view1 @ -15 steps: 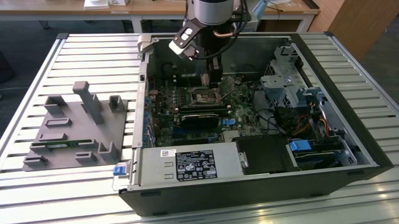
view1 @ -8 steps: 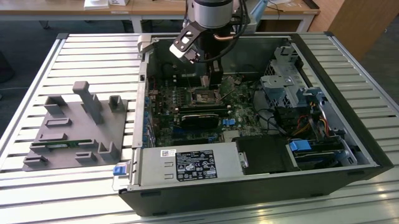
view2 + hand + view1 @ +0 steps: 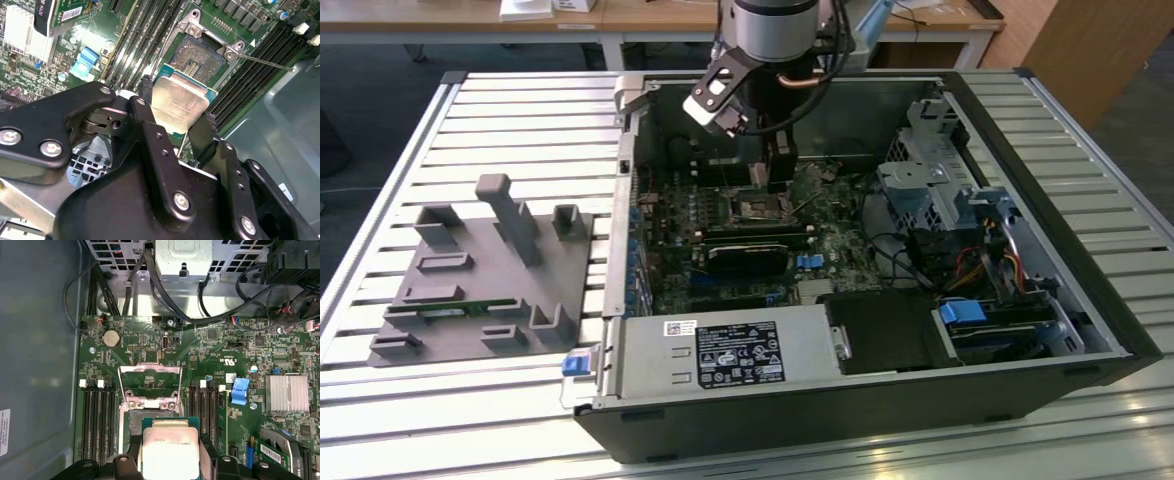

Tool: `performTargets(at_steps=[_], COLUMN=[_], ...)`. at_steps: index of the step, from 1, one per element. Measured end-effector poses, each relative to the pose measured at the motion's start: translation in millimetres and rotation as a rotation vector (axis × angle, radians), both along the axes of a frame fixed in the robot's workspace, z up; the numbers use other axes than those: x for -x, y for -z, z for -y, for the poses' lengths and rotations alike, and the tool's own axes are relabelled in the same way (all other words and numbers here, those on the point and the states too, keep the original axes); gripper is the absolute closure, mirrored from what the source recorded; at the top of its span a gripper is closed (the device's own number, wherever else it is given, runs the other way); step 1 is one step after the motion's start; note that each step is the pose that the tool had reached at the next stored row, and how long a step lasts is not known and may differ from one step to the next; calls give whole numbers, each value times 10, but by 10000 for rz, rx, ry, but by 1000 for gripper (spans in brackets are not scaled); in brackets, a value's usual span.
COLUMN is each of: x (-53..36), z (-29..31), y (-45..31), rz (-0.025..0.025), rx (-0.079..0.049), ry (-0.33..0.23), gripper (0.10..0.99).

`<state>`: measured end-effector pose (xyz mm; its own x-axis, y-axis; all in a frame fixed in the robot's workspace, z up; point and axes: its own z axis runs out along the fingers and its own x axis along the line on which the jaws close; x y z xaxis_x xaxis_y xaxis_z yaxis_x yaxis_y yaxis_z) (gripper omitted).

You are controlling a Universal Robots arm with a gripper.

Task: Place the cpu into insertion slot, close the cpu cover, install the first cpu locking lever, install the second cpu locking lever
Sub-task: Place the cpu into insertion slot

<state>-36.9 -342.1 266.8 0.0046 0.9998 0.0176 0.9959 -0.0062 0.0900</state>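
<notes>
My gripper (image 3: 176,112) is shut on the cpu (image 3: 180,102), a flat square chip with a dull silver face, one black finger on each of two opposite edges. In both wrist views the cpu (image 3: 167,447) hangs just above the insertion slot (image 3: 197,55), partly covering it. Beyond the slot (image 3: 131,421), the cpu cover (image 3: 150,385), a thin silver frame with a big window, is flipped open. A thin metal lever (image 3: 265,62) sticks out beside the slot. In the exterior view my gripper (image 3: 778,182) reaches down into the open computer case, right over the slot (image 3: 761,208).
Long black memory slots (image 3: 97,422) flank the socket on both sides. A black card (image 3: 747,255) lies just in front of it. The drive cage (image 3: 934,190), cables and power supply (image 3: 720,355) crowd the case. A grey fixture tray (image 3: 480,270) sits at the exterior view's left.
</notes>
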Motion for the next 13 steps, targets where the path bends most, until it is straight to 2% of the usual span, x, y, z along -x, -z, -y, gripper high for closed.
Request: performTargets(at_steps=[6, 8, 13], x=[1, 1, 2], z=[-20, -46, -57], y=[19, 53, 111], rz=[-1, 1, 0], rx=[1, -1, 0], ry=[1, -9, -187], gripper=[549, 549, 549])
